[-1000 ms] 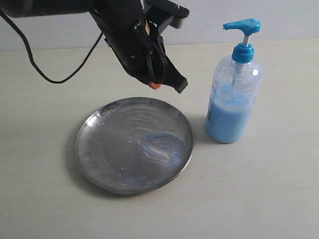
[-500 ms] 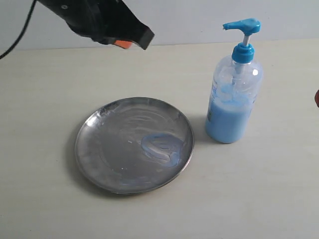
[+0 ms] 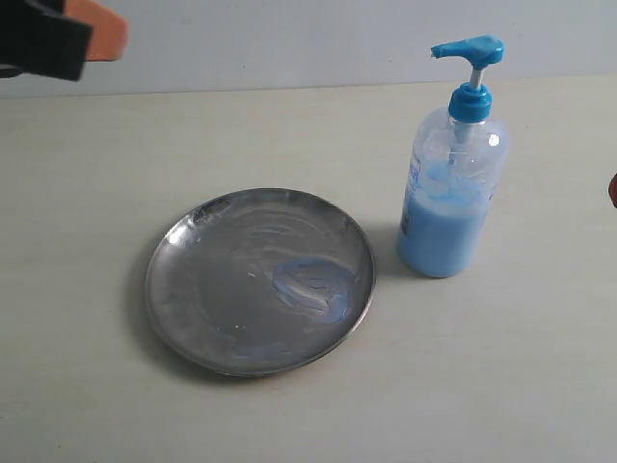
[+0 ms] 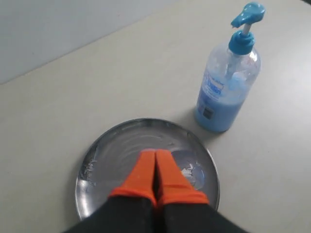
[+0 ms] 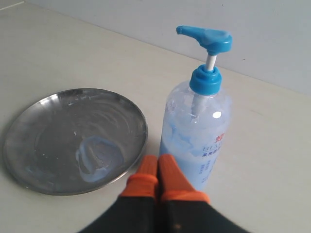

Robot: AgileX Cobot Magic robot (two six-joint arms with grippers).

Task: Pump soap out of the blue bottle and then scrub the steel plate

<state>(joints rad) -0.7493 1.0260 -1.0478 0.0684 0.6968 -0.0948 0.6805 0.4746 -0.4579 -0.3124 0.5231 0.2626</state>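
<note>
The steel plate (image 3: 258, 278) lies on the table with a bluish smear of soap (image 3: 310, 286) near its right side. To its right the blue bottle (image 3: 451, 188) stands upright, pump head up and light-blue liquid in its lower half. My left gripper (image 3: 92, 34) is at the top left corner of the exterior view, high and away from the plate. In the left wrist view its orange fingers (image 4: 155, 156) are pressed together, empty, above the plate (image 4: 121, 150). My right gripper (image 5: 157, 160) is shut and empty, beside the bottle (image 5: 197, 133) and plate (image 5: 58, 131); a red sliver (image 3: 613, 190) marks it at the exterior view's right edge.
The pale table (image 3: 308, 415) stretches around the plate and bottle. A light wall (image 3: 289, 39) runs along the back edge.
My left arm has pulled back from above the plate's far rim, up and to the left, to the top left corner. Plate, soap smear and bottle have not moved.
</note>
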